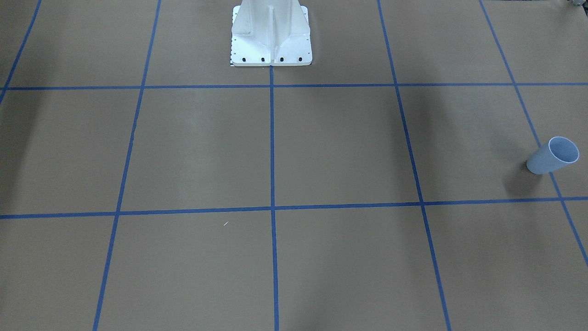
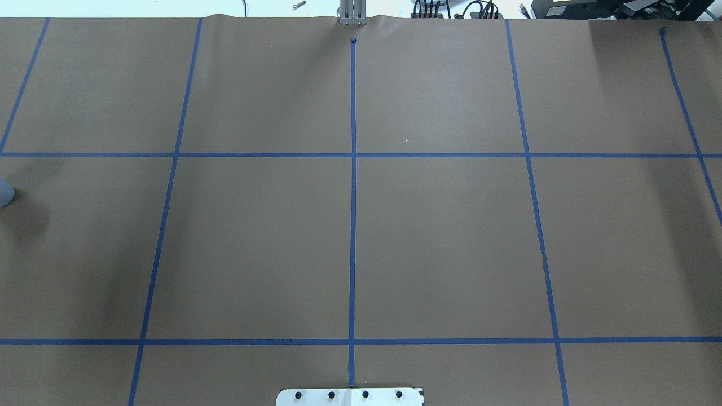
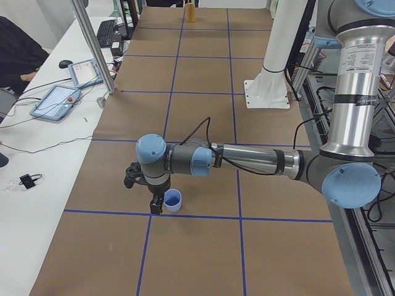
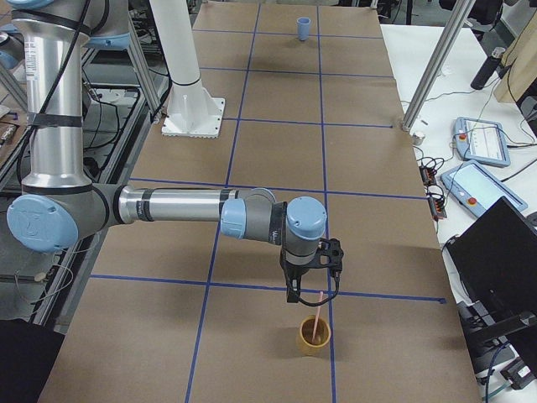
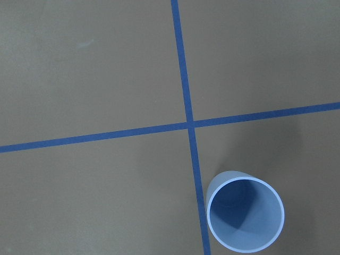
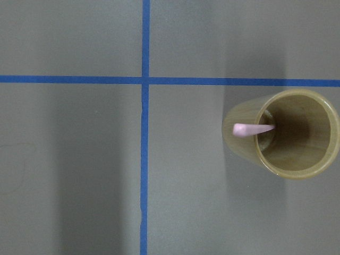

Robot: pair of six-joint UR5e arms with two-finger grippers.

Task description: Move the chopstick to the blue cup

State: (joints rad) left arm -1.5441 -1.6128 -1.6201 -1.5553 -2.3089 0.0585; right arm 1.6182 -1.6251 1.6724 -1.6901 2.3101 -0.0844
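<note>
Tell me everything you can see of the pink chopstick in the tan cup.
The chopstick is a thin, pale pink stick that looks like plastic. It stands inside the upright tan cup, tilted, with its lower end hidden in the cup and its shaft leaning on the rim. Its upper end sticks out above the cup. The cup is all that visibly touches it. The right hand hangs just above it, and the right wrist view shows no fingers on it. It is far down the table from the blue cup.

Brown paper-covered desk (image 2: 451,254) crossed by blue tape lines (image 2: 353,225); alongside, a white side table (image 3: 37,160) bearing a grey screen pendant (image 3: 55,102), black keyboard (image 3: 106,32), black mouse (image 3: 65,63).
</note>
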